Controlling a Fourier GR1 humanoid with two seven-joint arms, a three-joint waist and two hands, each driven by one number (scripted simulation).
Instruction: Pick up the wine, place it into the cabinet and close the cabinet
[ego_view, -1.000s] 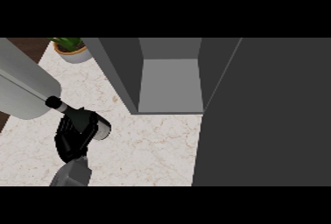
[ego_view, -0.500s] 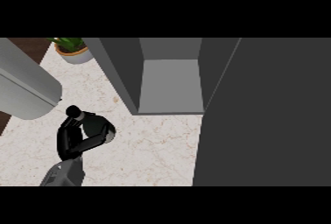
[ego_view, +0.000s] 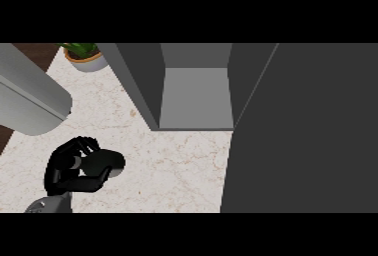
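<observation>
Your left black hand (ego_view: 74, 170) was clenched around the dark, round-topped wine bottle (ego_view: 103, 162), low on the pale marbled stone counter (ego_view: 177, 170); the bottle's dark body showed between fingers and thumb, and its long axis seemed to run toward the camera (upright, as far as I could judge). The grey open cabinet (ego_view: 193, 97), its shelf bare, lay up and to the right of that hand, well apart. The tall dark grey cabinet door (ego_view: 303, 130) stood swung out along the right. Your right hand was not visible, so the left was the nearer one. Its grey forearm (ego_view: 50, 204) entered from the lower edge.
</observation>
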